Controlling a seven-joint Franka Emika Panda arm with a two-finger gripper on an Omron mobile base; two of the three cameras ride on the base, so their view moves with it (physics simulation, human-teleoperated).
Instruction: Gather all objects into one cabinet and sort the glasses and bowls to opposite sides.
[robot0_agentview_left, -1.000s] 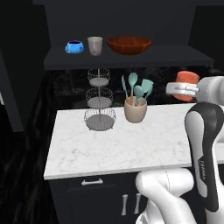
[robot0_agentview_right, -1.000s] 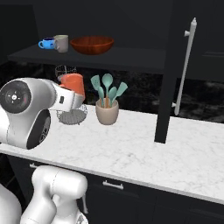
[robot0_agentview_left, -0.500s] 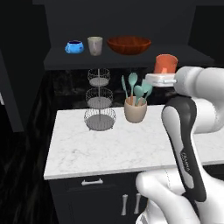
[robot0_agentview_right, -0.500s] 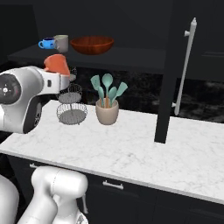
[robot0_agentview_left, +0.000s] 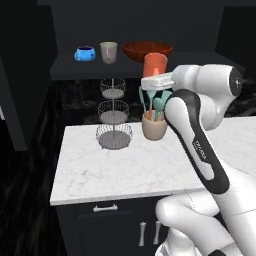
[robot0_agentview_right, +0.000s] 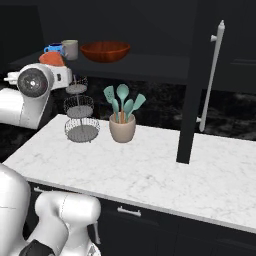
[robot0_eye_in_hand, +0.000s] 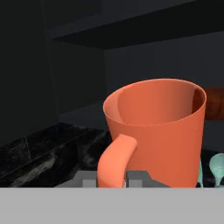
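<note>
My gripper (robot0_agentview_left: 156, 80) is shut on the handle of the orange mug (robot0_agentview_left: 155, 64), which stands upright in the air above and in front of the crock, level with the cabinet shelf (robot0_agentview_left: 100, 68) and just in front of the reddish-brown bowl (robot0_agentview_left: 147, 50). In the hand view the orange mug (robot0_eye_in_hand: 157, 131) is close up, its handle between the fingertips (robot0_eye_in_hand: 138, 180). On the shelf, left to right, stand the blue cup (robot0_agentview_left: 85, 53), the grey-beige tumbler (robot0_agentview_left: 108, 52) and the bowl. The right base view has the mug (robot0_agentview_right: 51, 59) behind my arm, the bowl (robot0_agentview_right: 105, 51) and the open black door (robot0_agentview_right: 195, 85).
A beige crock of teal spatulas (robot0_agentview_left: 154, 125) stands on the marble counter (robot0_agentview_left: 110, 170) below and behind the mug. A wire three-tier stand (robot0_agentview_left: 114, 116) is to its left. The door's white bar handle (robot0_agentview_right: 212, 75) hangs over the counter's right part.
The arm has swung left and lifted the orange mug from the right of the crock up to shelf height, in front of the bowl.
</note>
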